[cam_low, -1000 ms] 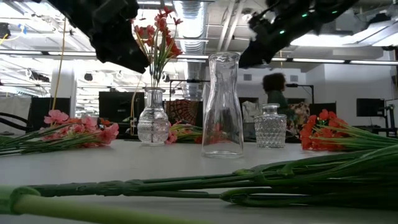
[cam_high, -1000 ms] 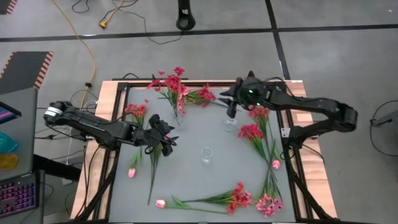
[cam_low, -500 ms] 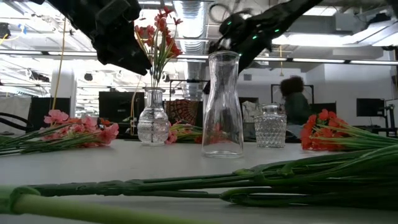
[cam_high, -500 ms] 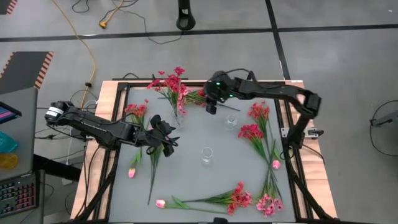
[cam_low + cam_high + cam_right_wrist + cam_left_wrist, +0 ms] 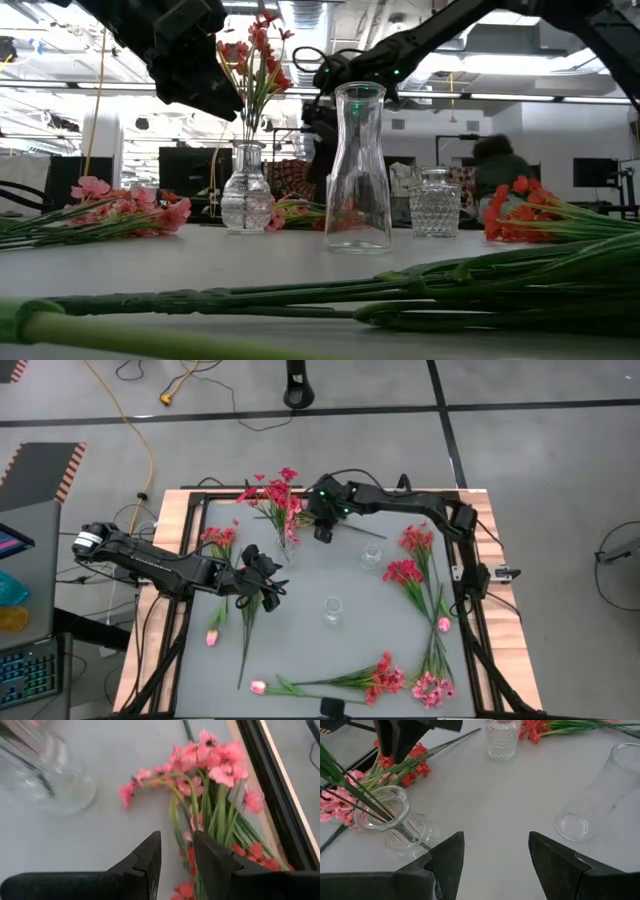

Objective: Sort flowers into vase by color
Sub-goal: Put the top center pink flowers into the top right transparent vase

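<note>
A spray of red and crimson blossoms on thin green stems (image 5: pixel 272 495) stands in a ribbed clear glass vase with a round belly (image 5: pixel 287 550) toward the far left of the grey bench (image 5: pixel 310 650), and more loose flowers lie around the bench's edges: a pink-and-red spray (image 5: pixel 332 513) just beside that vase at the far edge, a pink cluster (image 5: pixel 218 538) at the left edge, red sprays (image 5: pixel 405 572) down the right side, a pink tulip bud (image 5: pixel 443 624) near the right edge, another (image 5: pixel 212 638) at the left, and a mixed bunch (image 5: pixel 385 678) along the near edge. A tall plain clear glass carafe (image 5: pixel 331 610) stands empty near the middle, and a small cut-glass jar (image 5: pixel 371 556) stands empty farther back to its right. The right gripper (image 5: pixel 322 532) hangs over the far part of the bench, just above the pink-and-red spray beside the ribbed vase, its jaws slightly apart and holding nothing. The left gripper (image 5: pixel 270 582) hovers near the ribbed vase on its near-left side, jaws spread wide and empty, with the carafe off to its right
</note>
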